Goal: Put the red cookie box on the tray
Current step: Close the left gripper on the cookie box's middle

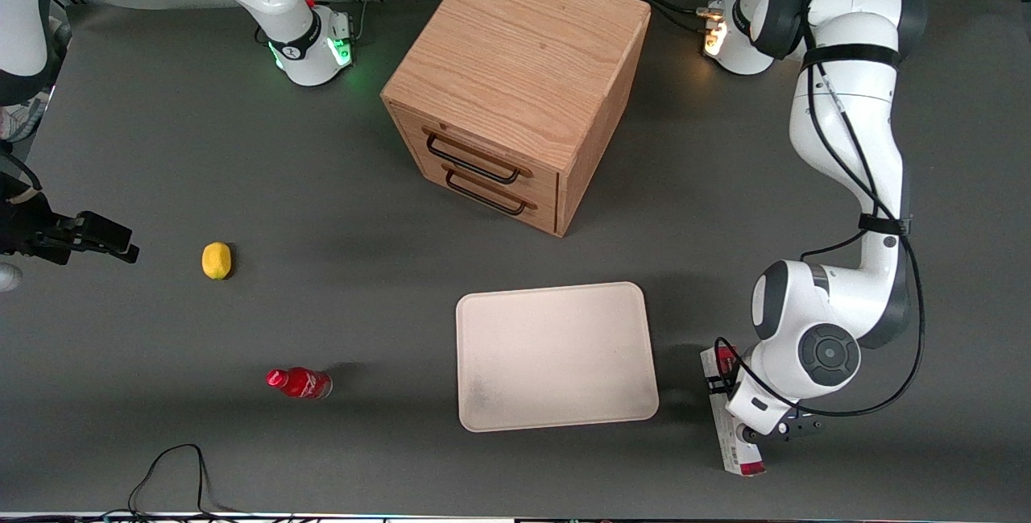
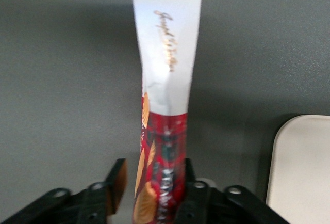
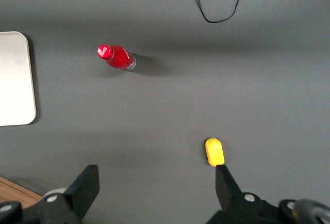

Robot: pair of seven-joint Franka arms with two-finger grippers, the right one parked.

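Note:
The red cookie box (image 1: 739, 452) stands on a narrow long side on the grey table beside the tray (image 1: 556, 354), toward the working arm's end. Its middle is hidden under the arm's wrist. In the left wrist view the box (image 2: 167, 69) shows a white panel and a red end. My left gripper (image 2: 152, 170) is down over the red end and straddles it. One finger (image 2: 116, 178) stands a little apart from the box and the other touches it. In the front view the gripper (image 1: 737, 404) is partly hidden by the wrist. The pale tray's corner also shows in the left wrist view (image 2: 304, 167).
A wooden drawer cabinet (image 1: 515, 80) stands farther from the front camera than the tray. A small red bottle (image 1: 300, 383) and a yellow lemon (image 1: 216, 259) lie toward the parked arm's end. A black cable (image 1: 181, 466) loops at the near table edge.

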